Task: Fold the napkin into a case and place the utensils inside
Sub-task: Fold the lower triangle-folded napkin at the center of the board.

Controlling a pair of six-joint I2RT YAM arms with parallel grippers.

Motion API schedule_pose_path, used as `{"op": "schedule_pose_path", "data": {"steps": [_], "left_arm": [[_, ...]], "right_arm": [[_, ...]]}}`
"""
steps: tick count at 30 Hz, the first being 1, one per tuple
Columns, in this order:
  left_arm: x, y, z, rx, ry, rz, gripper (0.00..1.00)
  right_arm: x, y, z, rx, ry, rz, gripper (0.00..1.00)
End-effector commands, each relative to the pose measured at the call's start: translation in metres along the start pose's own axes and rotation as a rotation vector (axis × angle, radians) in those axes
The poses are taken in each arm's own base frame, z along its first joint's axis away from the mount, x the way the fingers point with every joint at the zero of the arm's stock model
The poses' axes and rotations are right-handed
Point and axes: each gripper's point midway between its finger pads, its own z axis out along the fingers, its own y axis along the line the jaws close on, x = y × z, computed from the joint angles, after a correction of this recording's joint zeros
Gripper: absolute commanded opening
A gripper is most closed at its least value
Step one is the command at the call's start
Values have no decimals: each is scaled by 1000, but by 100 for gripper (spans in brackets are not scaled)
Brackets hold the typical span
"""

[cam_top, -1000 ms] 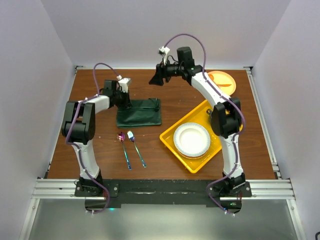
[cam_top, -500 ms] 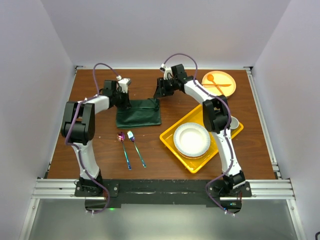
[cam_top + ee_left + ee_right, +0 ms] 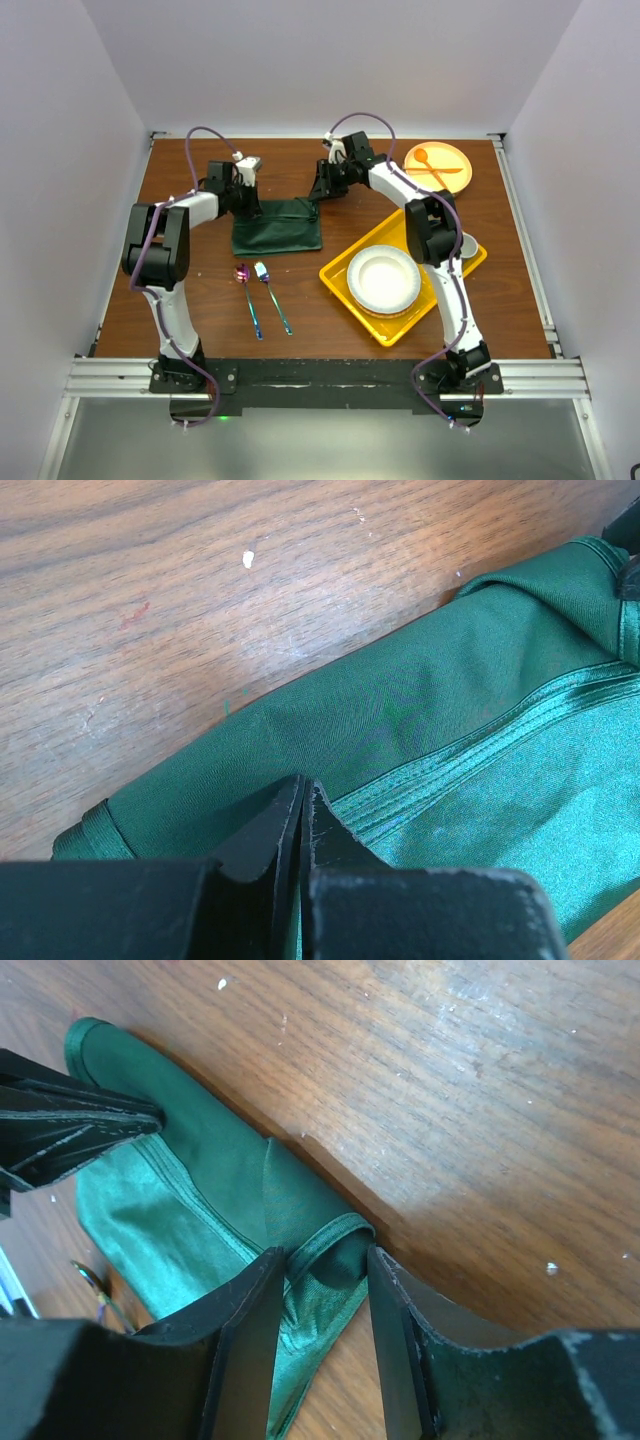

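The dark green napkin (image 3: 280,228) lies folded into a rectangle on the table, left of centre. My left gripper (image 3: 251,203) is at its far left corner; in the left wrist view the jaws (image 3: 302,786) are shut on the napkin's (image 3: 420,710) folded edge. My right gripper (image 3: 319,193) is at the far right corner; in the right wrist view it (image 3: 325,1260) is open, its fingers either side of the napkin's (image 3: 200,1200) hemmed corner. The iridescent spoon (image 3: 247,290) and fork (image 3: 271,296) lie side by side on the table just in front of the napkin.
A yellow tray (image 3: 338,275) holding a white plate (image 3: 383,278) sits right of centre, close to the napkin. An orange plate (image 3: 440,178) with an orange spoon and fork is at the back right. A small cup (image 3: 468,243) stands at the tray's right side.
My right gripper has come down from above the table to the napkin's far right corner. The left gripper and the napkin have not moved.
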Motion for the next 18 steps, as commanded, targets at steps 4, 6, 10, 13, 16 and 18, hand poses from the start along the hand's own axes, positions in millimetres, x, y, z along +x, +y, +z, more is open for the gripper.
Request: {"op": "schedule_pose_path", "data": {"steps": [4,6,10,13,16,18], "left_arm": [[52,9,-3,-44,154,-46,4],[52,9,-3,-44,153,-47,4],[51,9,-4,-46,152,-48,4],[51,8,-4,-44,151,-48,4],[51,8,-3,-44,151,-49,4],[52,8,-3,-44,153,-50,4]], "right_arm": [[-34,51,-41,-79,-90,-33,44],[-38,53,-44,-73,-107,-43,44],[-41,49,-49,-27,-117,-44,50],[-36,45,-46,-11,-95,-28,50],[-28,43,-42,2,-72,-12,50],[-22,41,-39,5,-55,9,47]]}}
